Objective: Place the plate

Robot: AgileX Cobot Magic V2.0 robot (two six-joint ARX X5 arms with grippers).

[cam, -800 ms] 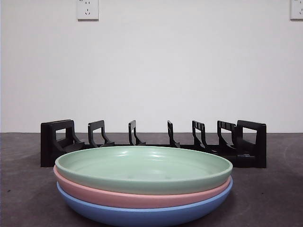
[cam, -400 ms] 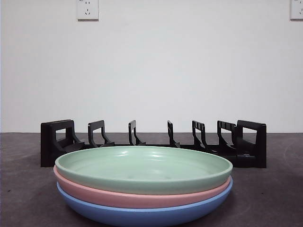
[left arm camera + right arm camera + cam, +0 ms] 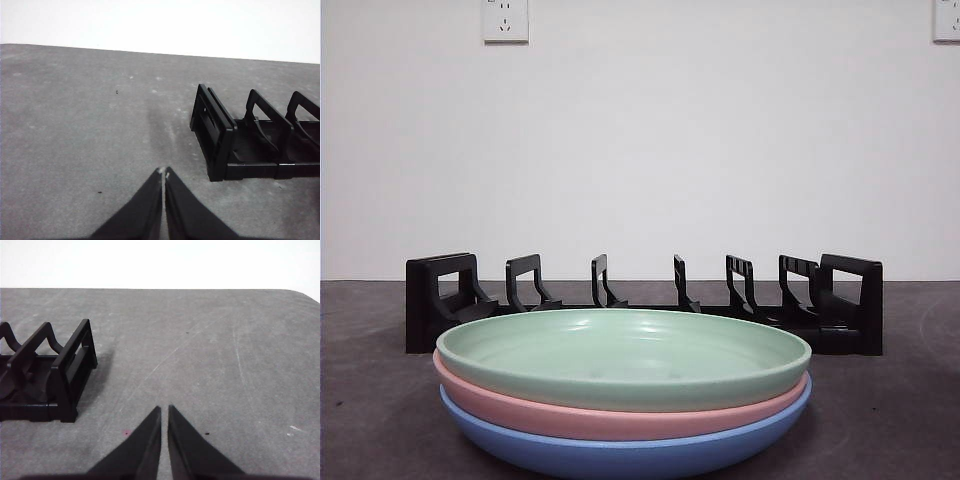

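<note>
In the front view we see three plates stacked in the lower centre of the frame: a green plate [image 3: 623, 357] on top, a pink plate [image 3: 610, 420] under it, and a blue plate [image 3: 630, 455] at the bottom, resting on the dark grey table [image 3: 370, 400]. Just behind the stack, across the middle of the frame, stands a black plate rack [image 3: 645, 300] with upright dividers and taller end pieces at both sides; all of its slots that we can see hold nothing. A white wall fills the upper half, with a socket [image 3: 505, 19] at the upper left and part of another [image 3: 947, 19] at the upper right corner. Neither arm appears in this view.

In the left wrist view we find the left gripper [image 3: 164, 172] at the bottom centre of the frame, its jaws pressed together with only a thin line between the tips, over bare table and gripping nothing. One end of the rack [image 3: 220, 132] sits in the right middle of that frame.

In the right wrist view the right gripper [image 3: 164, 410] sits at the bottom centre, its jaws together but for a narrow slit, holding nothing, with the other end of the rack [image 3: 65, 375] at the left middle.
</note>
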